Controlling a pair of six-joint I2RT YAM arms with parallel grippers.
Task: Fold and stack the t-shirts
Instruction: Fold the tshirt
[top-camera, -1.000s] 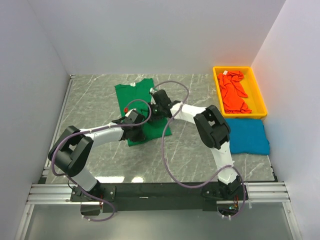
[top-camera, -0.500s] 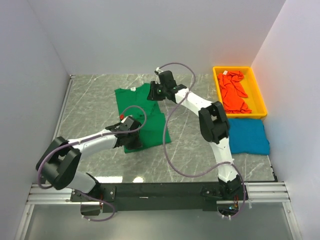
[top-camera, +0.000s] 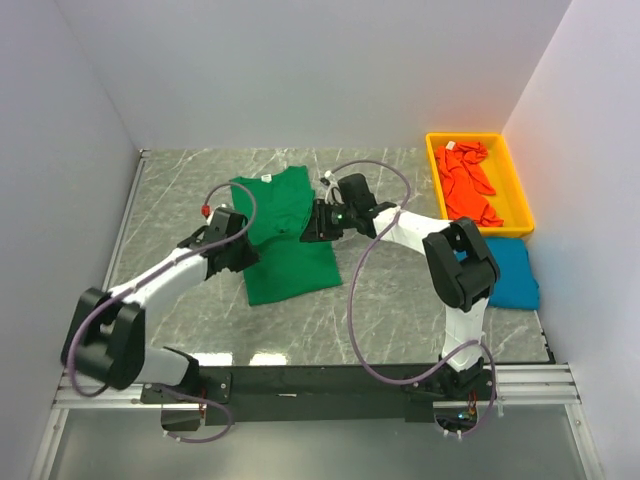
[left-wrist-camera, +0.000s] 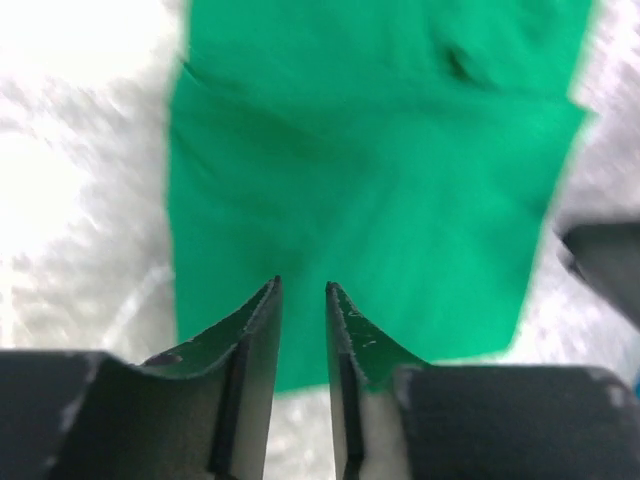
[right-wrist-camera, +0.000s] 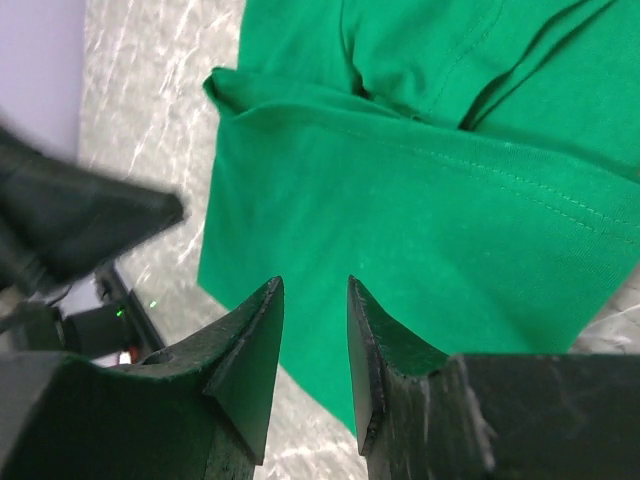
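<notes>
Across the bottom of the top view, the two arm bases are sitting on the near rail. From there the left arm is reaching up and inward, and the left pincer (top-camera: 238, 255) is hanging at the left edge of the green t-shirt (top-camera: 285, 250). In the left wrist view its fingers (left-wrist-camera: 262, 325) are standing slightly apart with nothing between them, and the green cloth (left-wrist-camera: 380, 180) is spreading out beyond their tips. Whether they are touching the cloth cannot be told.

The right arm is bending in from the lower right, and the right pincer (top-camera: 310, 230) is sitting at the shirt's right edge, just right of frame centre. Its fingers (right-wrist-camera: 250, 340) are also standing a little apart and gripping nothing. Green fabric (right-wrist-camera: 430, 220) is lying ahead of them, with a stitched hem and overlapping folds toward the top.

The green t-shirt is lying flat on the marbled surface (top-camera: 380, 300), left of centre, with its white neck label (top-camera: 267, 173) at the far end. At the right edge of the frame the blue t-shirt (top-camera: 510, 275) is lying folded, partly behind the right arm. Farther back, in the upper right, the orange-red t-shirt (top-camera: 468, 185) is lying crumpled inside the yellow bin (top-camera: 465, 137).
</notes>
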